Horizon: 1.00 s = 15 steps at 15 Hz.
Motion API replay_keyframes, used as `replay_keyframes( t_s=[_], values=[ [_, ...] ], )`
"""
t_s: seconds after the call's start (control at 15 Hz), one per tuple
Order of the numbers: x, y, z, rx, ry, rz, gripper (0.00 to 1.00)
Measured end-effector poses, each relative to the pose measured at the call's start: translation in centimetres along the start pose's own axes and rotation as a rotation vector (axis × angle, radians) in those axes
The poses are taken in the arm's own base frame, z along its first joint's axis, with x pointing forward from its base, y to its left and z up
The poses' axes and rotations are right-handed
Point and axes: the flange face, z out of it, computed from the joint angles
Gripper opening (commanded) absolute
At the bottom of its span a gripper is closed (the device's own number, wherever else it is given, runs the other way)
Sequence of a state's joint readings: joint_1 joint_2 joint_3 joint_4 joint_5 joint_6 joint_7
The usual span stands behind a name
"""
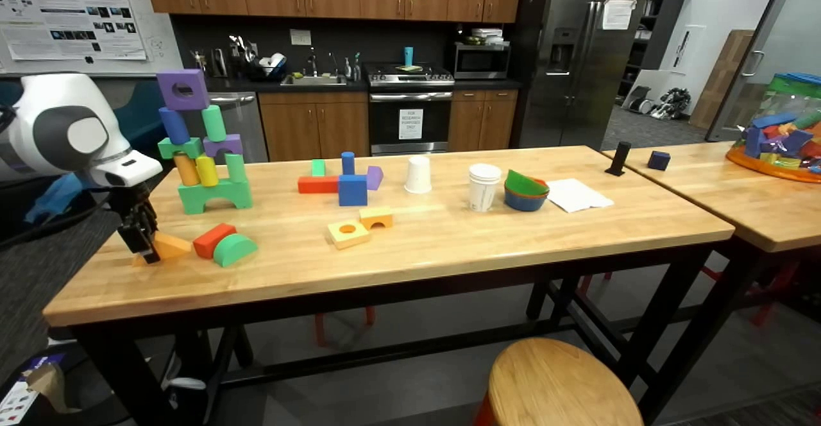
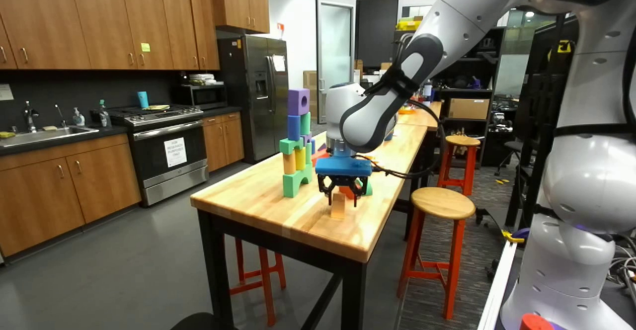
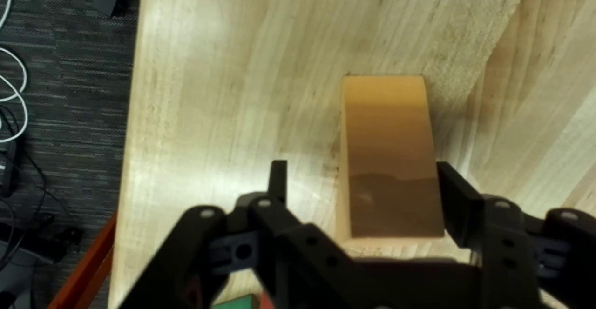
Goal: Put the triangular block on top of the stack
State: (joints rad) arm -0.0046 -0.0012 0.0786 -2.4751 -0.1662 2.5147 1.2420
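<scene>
The triangular block [image 3: 391,160] sits on the table [image 1: 442,240] right between the jaws, which straddle it, spread wider than the block, with hold of nothing. They aren't centred: the finger [image 3: 458,204] nearer the stack [image 2: 294,144] is just beside the block, perhaps touching, while the other finger [image 3: 278,178] stands clear of it. I'd take the block for light and stiff, wood or firm foam, and hard to harm. Its top slopes, so a pinch up there would likely slide off; the flat upright sides facing the fingers are the place to squeeze, low down, where there's most to grip. Closing like this may nudge it along the table before both sides bite, I suspect.

A red block [image 1: 215,240] and a green half-round [image 1: 235,251] lie near the jaws, close against each other, but neither sits between the fingers. The stack is what I'd watch: it rises to one side of the jaws, apart from them, its purple top block [image 2: 294,102] well above their tips. It looks easy to topple, so I'd want a straight lift, high, before anything goes across. Farther off from the jaws are a blue cube [image 1: 353,193] and an upturned white cup [image 1: 419,176], both out of the way from where I stand.
</scene>
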Motion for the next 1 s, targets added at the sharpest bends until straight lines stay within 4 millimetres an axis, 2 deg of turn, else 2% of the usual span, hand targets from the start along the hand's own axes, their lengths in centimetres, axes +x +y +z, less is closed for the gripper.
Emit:
replay_keyframes(
  t_s=[0.2, 0.27, 0.87, 1.0],
  values=[
    [-0.1, -0.2, -0.2, 0.015, 0.008, -0.007, 0.21],
    [-0.1, -0.3, -0.2, 0.017, 0.01, -0.009, 0.16],
    [-0.8, -0.4, -0.4, -0.004, 0.024, -0.051, 0.16],
    [-0.8, -0.1, -1.5, -0.027, 0.033, -0.06, 0.16]
  ],
)
